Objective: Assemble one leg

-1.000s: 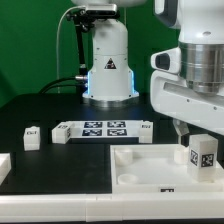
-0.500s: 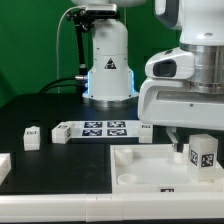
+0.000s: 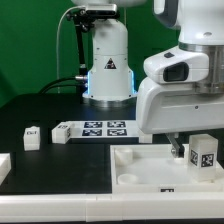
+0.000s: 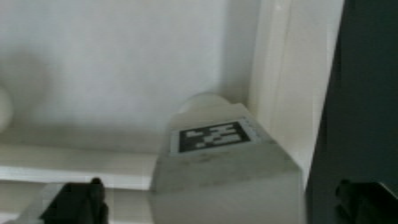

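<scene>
A leg, a small white post with a black-and-white tag, stands on the large white tray-like panel near the exterior view's right. My gripper hangs over it. In the wrist view the leg sits between my two dark fingertips, with a gap on each side. The gripper is open and straddles the leg without touching it. The panel's raised wall runs right beside the leg. A second leg stands on the black table at the exterior view's left.
The marker board lies behind the panel, in front of the robot base. Another white part shows at the left edge. A small white piece sits by the board's right end.
The hand has turned in place over the leg on the panel. The leg has not moved.
</scene>
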Available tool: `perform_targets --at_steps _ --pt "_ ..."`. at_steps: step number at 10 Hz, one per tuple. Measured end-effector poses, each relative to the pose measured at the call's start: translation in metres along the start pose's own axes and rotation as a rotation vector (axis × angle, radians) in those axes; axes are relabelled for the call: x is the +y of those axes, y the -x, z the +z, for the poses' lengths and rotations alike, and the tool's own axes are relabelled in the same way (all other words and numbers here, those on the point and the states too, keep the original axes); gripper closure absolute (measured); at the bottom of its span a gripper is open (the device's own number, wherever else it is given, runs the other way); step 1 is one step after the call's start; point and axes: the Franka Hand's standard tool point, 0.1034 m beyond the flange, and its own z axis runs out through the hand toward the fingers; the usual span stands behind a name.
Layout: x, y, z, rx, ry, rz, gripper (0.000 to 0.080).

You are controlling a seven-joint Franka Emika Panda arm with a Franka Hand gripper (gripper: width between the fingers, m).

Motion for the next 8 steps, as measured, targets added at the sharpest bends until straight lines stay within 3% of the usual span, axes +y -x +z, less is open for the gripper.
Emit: perform_targets --at_steps 1,2,4,8 --pt "-0.0001 0.0000 0.0000 0.000 0.000 0.012 0.0274" --pt "0.0000 0.0000 0.0000 0.000 0.000 0.012 0.0274" --pt "-0.0001 0.0000 0.0001 0.000 -0.001 0.056 0.0511" --pt "-0.0003 0.0000 0.0001 -0.001 -0.005 0.345 0.0510"
